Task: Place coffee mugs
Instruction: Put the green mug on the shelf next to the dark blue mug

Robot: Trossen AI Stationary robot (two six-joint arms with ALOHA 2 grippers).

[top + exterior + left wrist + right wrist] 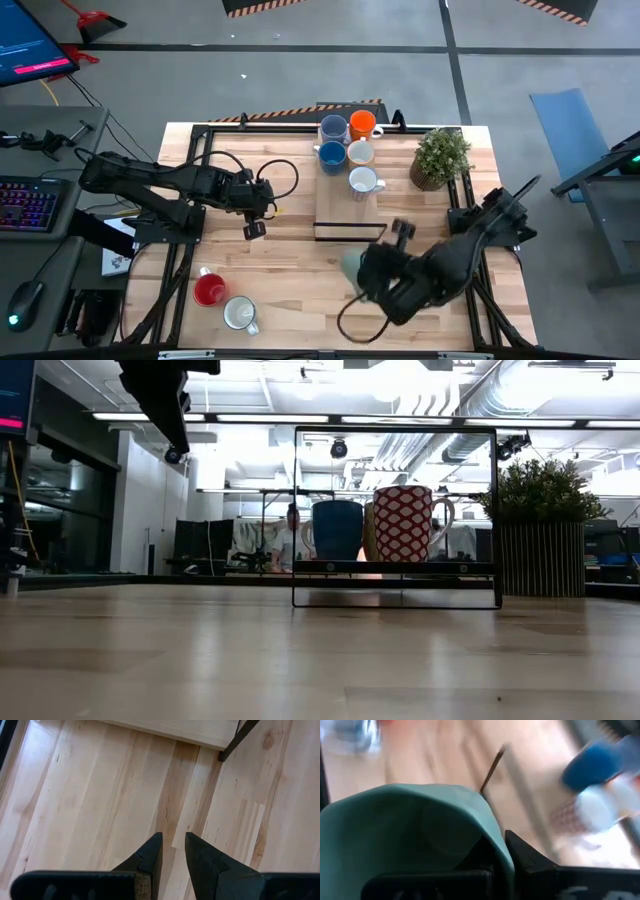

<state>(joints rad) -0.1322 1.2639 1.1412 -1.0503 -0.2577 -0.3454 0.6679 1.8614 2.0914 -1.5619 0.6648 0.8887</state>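
Observation:
My right gripper (365, 272) is shut on a pale green mug (350, 266) over the table's near middle; the mug fills the right wrist view (415, 835). My left gripper (253, 228) hangs empty over the table's left middle, high above the wood, with a narrow gap between its fingers (173, 840). Light blue (333, 128), orange (362, 123), dark blue (331, 155), cream (360, 152) and white patterned (364, 182) mugs stand on a black-framed rack (345, 228) at the far middle. A red mug (210, 290) and a white mug (240, 314) stand upright at the near left. My right gripper holds the green mug by its rim wall (496, 845). One finger (530, 862) lies outside the wall; the other seems to be inside the mug, hidden by the wall. The mug's mouth faces back toward the wrist. It is clear of the table.
A potted green plant (440, 158) stands at the far right beside the rack. In the low view the dark blue mug (337, 528) and the patterned mug (405, 523) stand on the rack's raised shelf (395, 567). Bare wood lies between the rack and the near edge.

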